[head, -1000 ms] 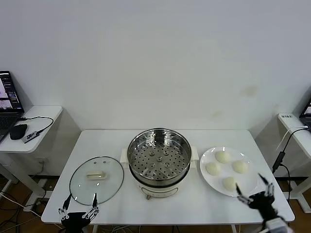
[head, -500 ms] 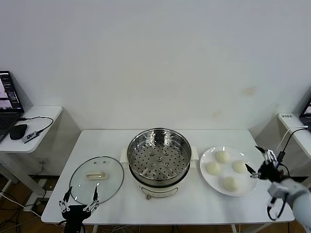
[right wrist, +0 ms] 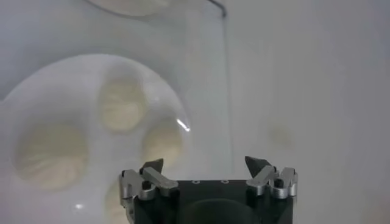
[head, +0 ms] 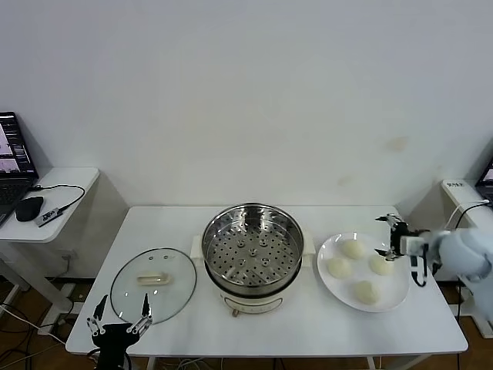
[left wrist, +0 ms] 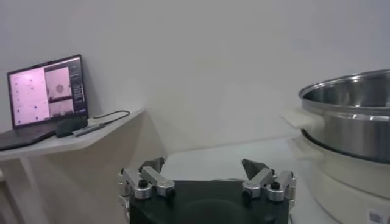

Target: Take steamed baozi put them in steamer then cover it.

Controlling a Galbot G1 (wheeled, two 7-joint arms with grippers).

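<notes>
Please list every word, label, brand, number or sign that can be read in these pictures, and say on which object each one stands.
No text can be read.
Laptop screen on the left side table: windows show, the writing is too small to read.
White label on the right side table: dark marks, too small to read.
Sticker on the steamer base: blurred, unreadable.
The cover, the plate and the steamed baozi bear no writing.

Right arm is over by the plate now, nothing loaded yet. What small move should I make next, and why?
Probably lower the open right hand onto the nearest baozi and close. All four buns sit on the white plate, the steamer tray is bare, and the cover lies off to the side. The left hand waits at the table's front edge.
</notes>
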